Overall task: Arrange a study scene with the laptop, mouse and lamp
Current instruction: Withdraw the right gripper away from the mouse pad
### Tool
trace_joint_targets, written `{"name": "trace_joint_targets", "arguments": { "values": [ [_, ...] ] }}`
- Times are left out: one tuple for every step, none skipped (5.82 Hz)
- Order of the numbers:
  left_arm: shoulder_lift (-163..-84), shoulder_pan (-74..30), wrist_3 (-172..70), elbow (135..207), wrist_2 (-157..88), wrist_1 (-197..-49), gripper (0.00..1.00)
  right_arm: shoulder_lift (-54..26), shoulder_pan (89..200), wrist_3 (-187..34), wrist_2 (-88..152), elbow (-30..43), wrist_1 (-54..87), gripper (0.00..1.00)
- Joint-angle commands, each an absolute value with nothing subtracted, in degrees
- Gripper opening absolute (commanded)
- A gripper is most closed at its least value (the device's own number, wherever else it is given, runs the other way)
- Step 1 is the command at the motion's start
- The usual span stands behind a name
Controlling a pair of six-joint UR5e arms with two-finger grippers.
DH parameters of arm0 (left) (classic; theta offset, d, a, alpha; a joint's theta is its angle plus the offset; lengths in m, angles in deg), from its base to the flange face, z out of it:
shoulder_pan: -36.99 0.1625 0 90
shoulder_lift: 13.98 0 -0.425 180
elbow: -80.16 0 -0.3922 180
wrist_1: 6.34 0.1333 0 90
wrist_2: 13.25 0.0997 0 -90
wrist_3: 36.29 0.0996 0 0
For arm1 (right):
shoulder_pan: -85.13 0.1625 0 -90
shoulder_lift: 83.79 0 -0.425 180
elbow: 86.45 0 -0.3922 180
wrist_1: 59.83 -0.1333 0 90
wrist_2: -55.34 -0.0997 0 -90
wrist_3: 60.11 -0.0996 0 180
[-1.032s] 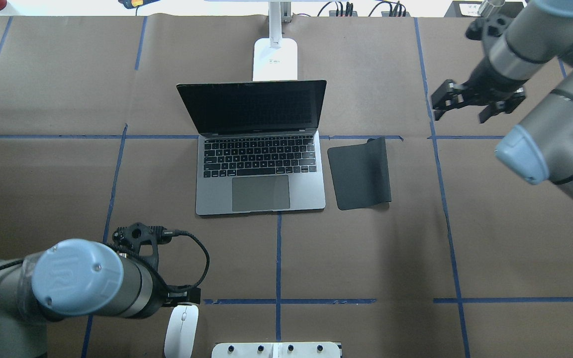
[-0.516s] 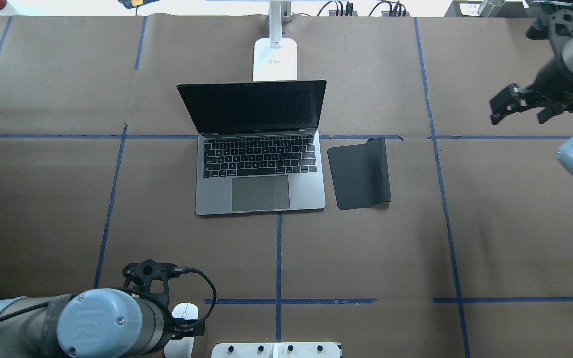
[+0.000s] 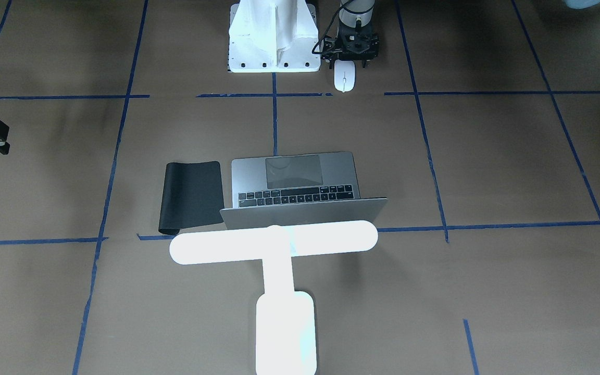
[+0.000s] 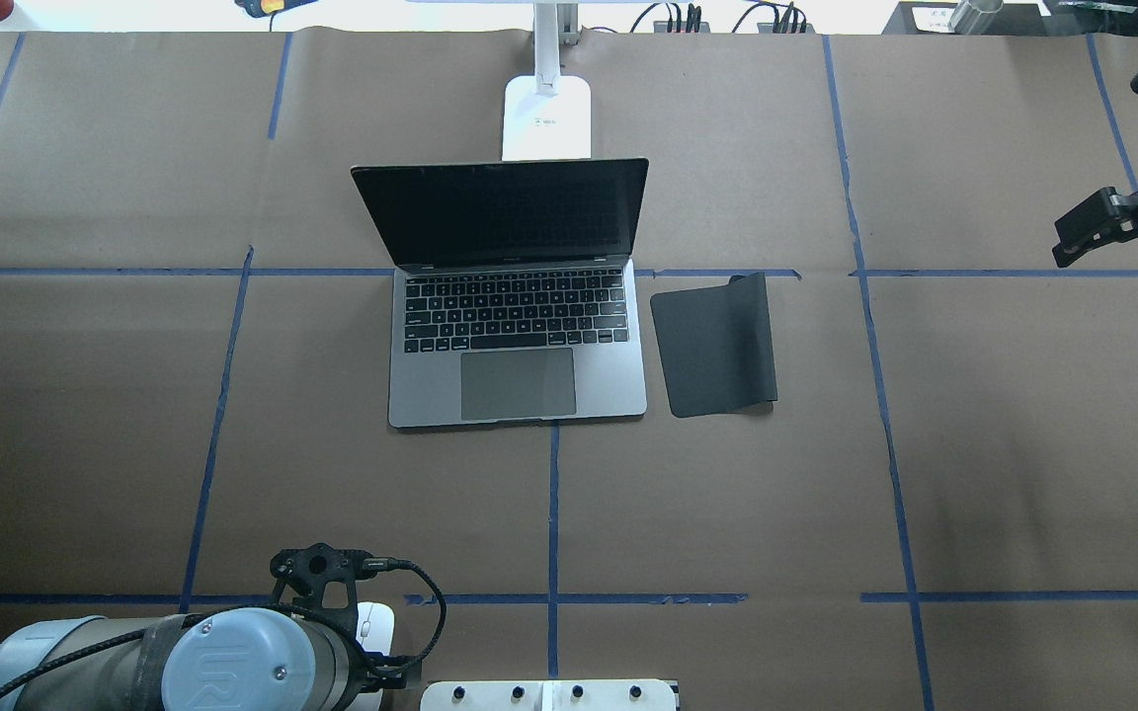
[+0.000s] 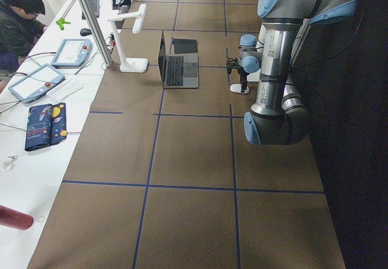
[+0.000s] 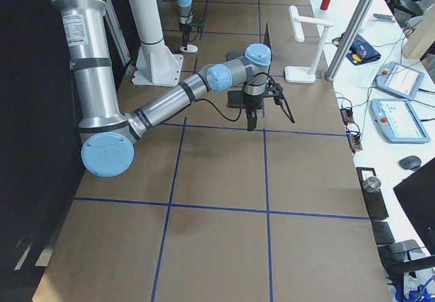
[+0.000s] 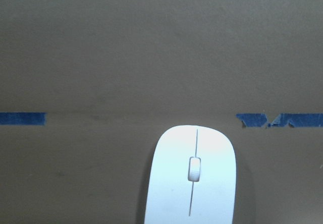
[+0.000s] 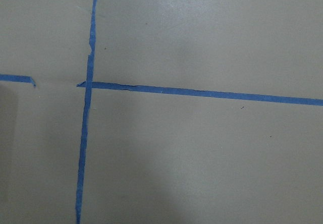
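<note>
Because the left gripper (image 3: pixel 350 61) hangs straight over the rear end of the mouse (image 7: pixel 192 181), I judge that the step in hand is to pick the mouse up. Its jaws are spread wide.

The mouse lies flat on the brown table (image 4: pixel 85 395), at the robot's edge, just beside the white pedestal (image 3: pixel 271 36). It is well apart from the black mat (image 4: pixel 715 346), which lies just to the right of the laptop (image 4: pixel 518 346), probably to receive the mouse.

The laptop stands open with a dark screen. The lamp (image 3: pixel 274 242) stands unlit behind its lid, surely meant to light the keys.

The right gripper (image 4: pixel 1114 235), jaws spread and holding nothing, hangs at the far right, out of the left arm's way.
</note>
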State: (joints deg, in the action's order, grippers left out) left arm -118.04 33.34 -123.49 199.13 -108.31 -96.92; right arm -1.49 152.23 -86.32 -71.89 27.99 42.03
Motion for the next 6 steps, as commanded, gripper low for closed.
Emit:
{"name": "trace_joint_targets", "arguments": {
  "values": [
    [-118.13,33.3,-123.47,198.03,-108.26,-98.36,1.0,-1.35,152.37,-86.12,-71.83,27.99,42.04,1.0],
    [-118.13,33.38,-123.47,197.41,-108.17,-98.36,1.0,-1.26,152.37,-86.12,-71.83,27.9,42.04,1.0],
    [-118.3,33.38,-123.39,196.36,-108.26,-98.53,1.0,-1.35,152.37,-86.12,-71.83,27.81,42.04,1.0],
    [-118.57,33.38,-123.38,196.09,-108.26,-98.53,1.0,-1.26,152.37,-86.12,-71.83,27.81,42.04,1.0],
    [-119.35,33.38,-123.56,196.0,-108.26,-98.53,0.75,-1.26,152.37,-86.12,-71.83,27.81,42.04,1.0],
    [-119.88,33.3,-123.65,196.09,-108.26,-98.36,0.34,-1.26,152.37,-86.12,-71.83,27.73,42.04,1.0]
  ]
}}
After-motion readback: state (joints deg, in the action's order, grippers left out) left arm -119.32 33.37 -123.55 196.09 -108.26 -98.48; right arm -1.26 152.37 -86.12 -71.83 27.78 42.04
